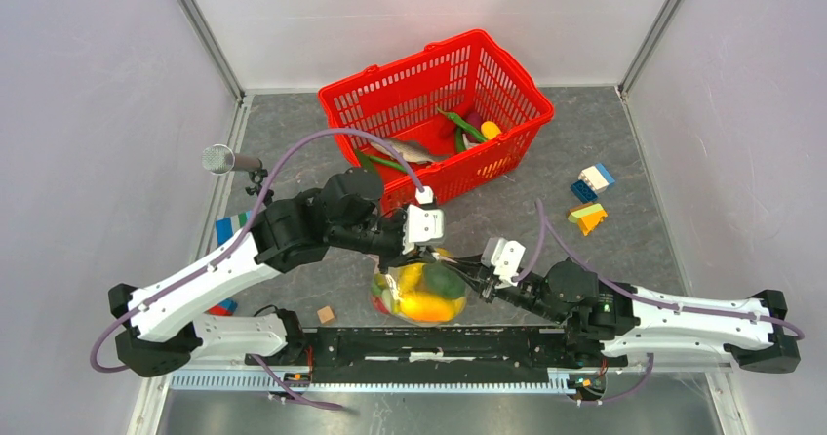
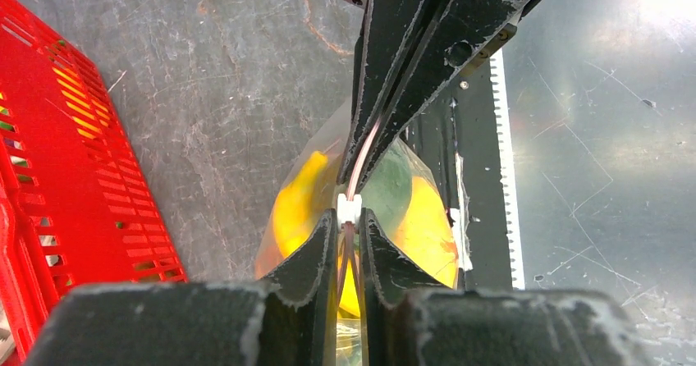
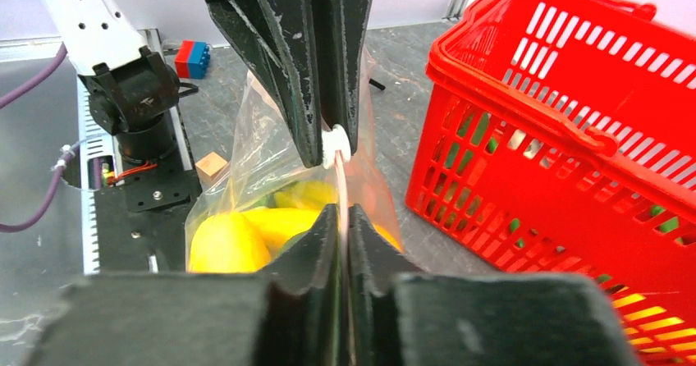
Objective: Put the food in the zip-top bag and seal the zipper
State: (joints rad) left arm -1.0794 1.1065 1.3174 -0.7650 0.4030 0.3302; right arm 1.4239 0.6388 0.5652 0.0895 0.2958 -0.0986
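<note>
The clear zip-top bag (image 1: 382, 289) hangs between my two grippers just ahead of the arm bases. It holds yellow food (image 1: 426, 305) and a green piece (image 1: 446, 281). My left gripper (image 1: 430, 256) is shut on the zipper's white slider (image 2: 349, 208). My right gripper (image 1: 470, 275) is shut on the same strip from the other side, close to the left one. In the right wrist view its fingertips (image 3: 343, 210) pinch the strip just below the slider (image 3: 335, 146). More food lies in the red basket: green beans (image 1: 463, 125) and a yellow piece (image 1: 491, 130).
The red mesh basket (image 1: 507, 74) stands behind the bag, near it on the left gripper's side. Building bricks (image 1: 590, 183) lie at right and others (image 1: 229, 228) at left. A wooden cube (image 1: 326, 314) sits by the black base rail (image 1: 439, 342). A microphone (image 1: 226, 159) stands at left.
</note>
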